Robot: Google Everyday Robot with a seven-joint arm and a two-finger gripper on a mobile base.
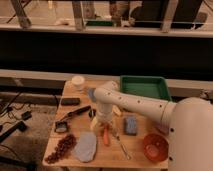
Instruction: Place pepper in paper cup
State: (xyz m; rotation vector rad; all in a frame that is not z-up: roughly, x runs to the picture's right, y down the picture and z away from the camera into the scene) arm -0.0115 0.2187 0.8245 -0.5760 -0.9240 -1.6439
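The gripper hangs with jaws wide apart and holds nothing, directly above the top end of the pepper. One pepper lies on the table, its long axis running toward the front edge. One paper cup stands well apart at the back left corner

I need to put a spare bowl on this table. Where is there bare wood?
Bare wood lies between the paper cup and the green tray, and by the front edge between the grey cloth and the red bowl. The middle is crowded: the claw hangs open over the pepper.
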